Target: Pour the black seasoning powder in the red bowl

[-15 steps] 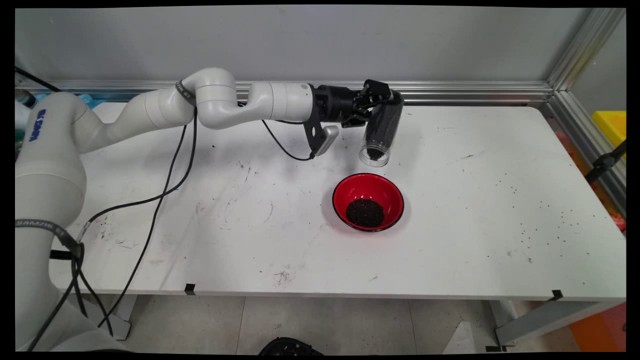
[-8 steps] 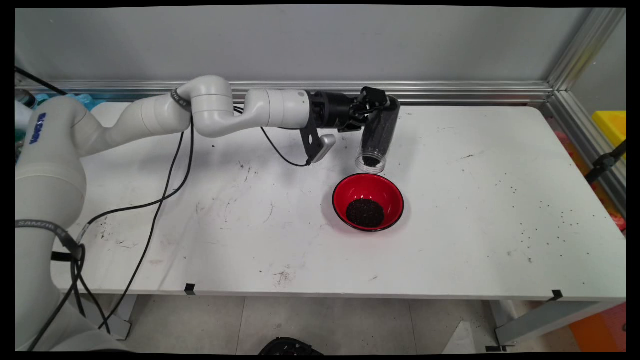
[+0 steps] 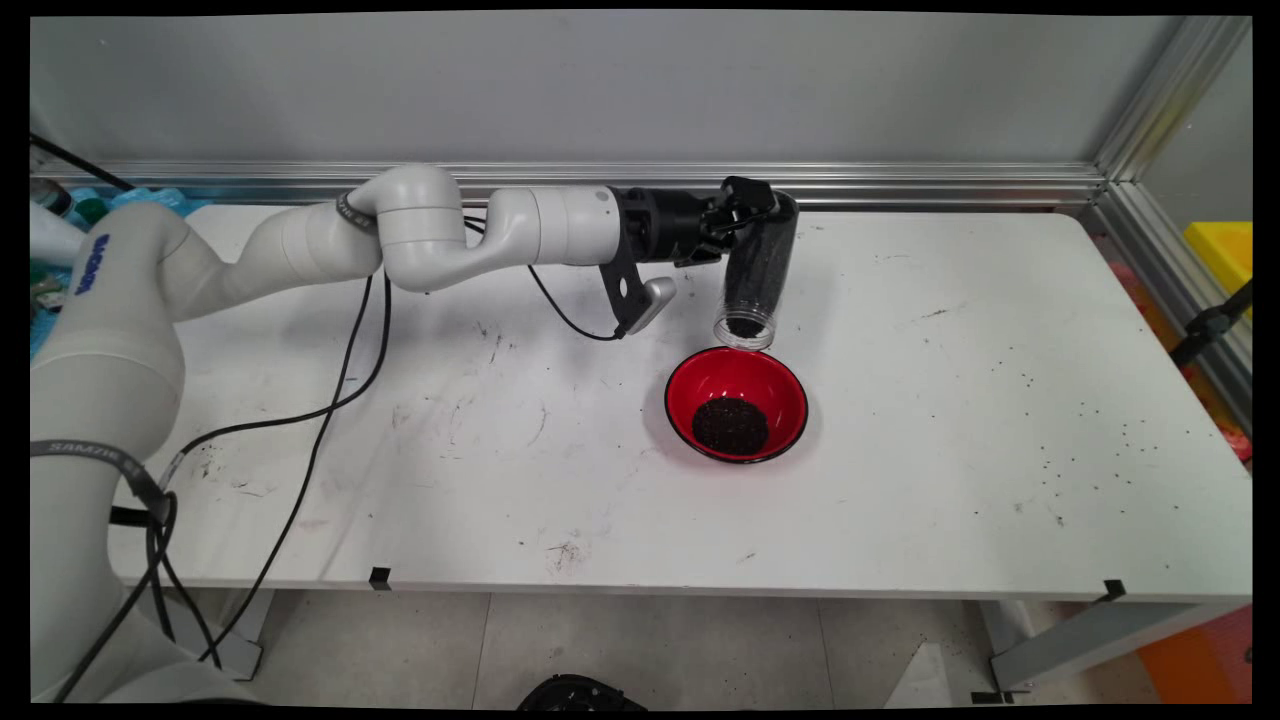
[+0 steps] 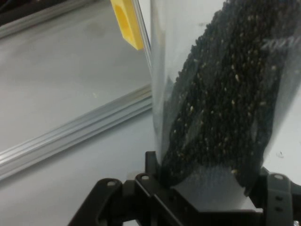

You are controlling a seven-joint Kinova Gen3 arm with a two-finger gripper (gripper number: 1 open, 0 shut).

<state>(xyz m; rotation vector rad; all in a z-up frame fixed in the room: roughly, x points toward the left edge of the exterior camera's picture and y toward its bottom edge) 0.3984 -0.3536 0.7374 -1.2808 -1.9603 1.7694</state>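
Observation:
My gripper (image 3: 748, 215) is shut on a clear plastic jar (image 3: 757, 272) of small black seeds. The jar is tipped mouth-down, its open mouth (image 3: 744, 332) hanging just above the far rim of a red bowl (image 3: 737, 403). A heap of black seeds (image 3: 731, 425) lies in the bowl. In the hand view the jar (image 4: 216, 94) fills the right half of the frame, held between the two black fingers (image 4: 155, 176), with seeds lying along its right side.
Loose black seeds (image 3: 1085, 440) are scattered over the right part of the white table (image 3: 950, 500). An aluminium rail (image 3: 950, 185) runs along the back edge. Black cables (image 3: 330, 390) hang from the arm over the left side. A yellow box (image 3: 1220, 250) stands beyond the right edge.
The arm has moved slightly toward the bowl, bringing the jar's mouth closer to the bowl's far rim. The jar stands steeper than a second ago.

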